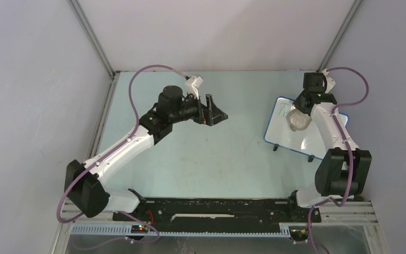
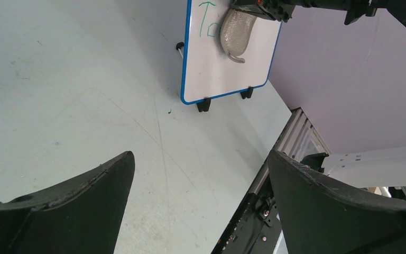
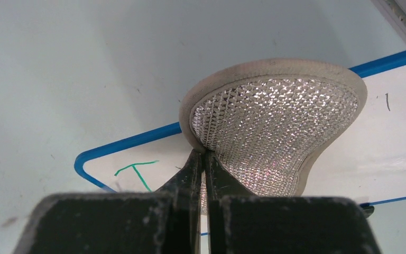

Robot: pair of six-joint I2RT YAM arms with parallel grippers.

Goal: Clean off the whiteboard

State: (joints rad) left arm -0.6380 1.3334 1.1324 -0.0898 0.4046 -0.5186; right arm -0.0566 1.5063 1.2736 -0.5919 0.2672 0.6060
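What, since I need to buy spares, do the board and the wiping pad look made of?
The board: smooth, glossy white face, probably coated sheet or plastic. Its blue rim and black feet look like moulded plastic. The pad: glittering silvery mesh face, bordered by a matt grey-beige edge that looks like stitched fabric binding.

A robotics lab test cell: plain grey wall panels (image 1: 31, 79) on aluminium frame posts (image 1: 92, 37) enclose a pale bench (image 1: 201, 159); robot arms (image 1: 121, 151) are bolted to a black rail (image 1: 217, 209) at 6 o'clock.
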